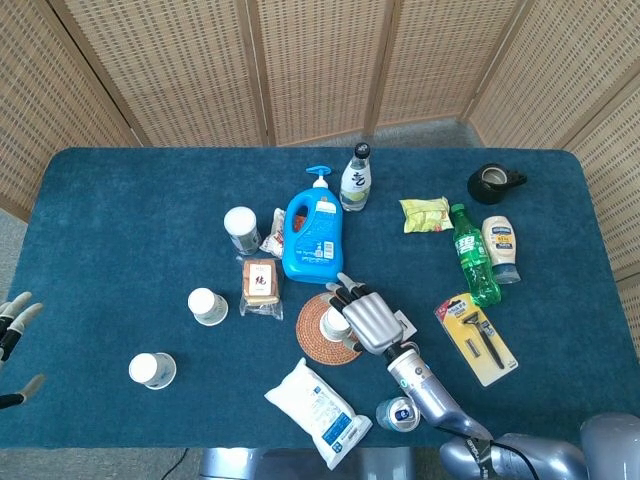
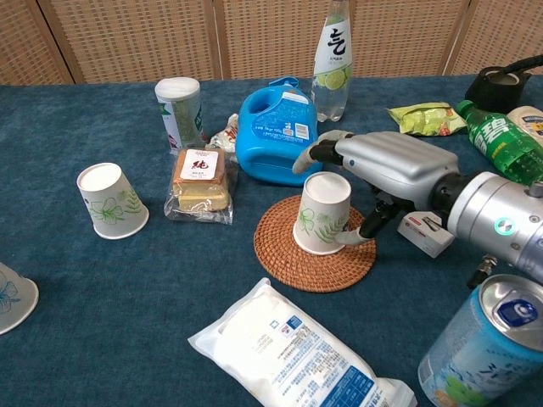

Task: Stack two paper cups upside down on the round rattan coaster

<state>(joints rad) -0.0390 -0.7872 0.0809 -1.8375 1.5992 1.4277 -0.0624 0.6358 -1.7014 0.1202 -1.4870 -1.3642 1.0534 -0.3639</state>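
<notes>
right hand fingers opening around cup | cup upside down on coaster, in front of blue jug | left hand empty, fingers apart at table's left edge | two more cups upside down, left side

The table is covered in deep teal-blue cloth. The coaster is woven reddish-brown rattan. The cup on it is white with green leaf sprigs, as is the cup further left. The right hand is silver-grey with dark fingers. The detergent jug is bright blue, the soda bottle green, and the screen tan wicker.
</notes>
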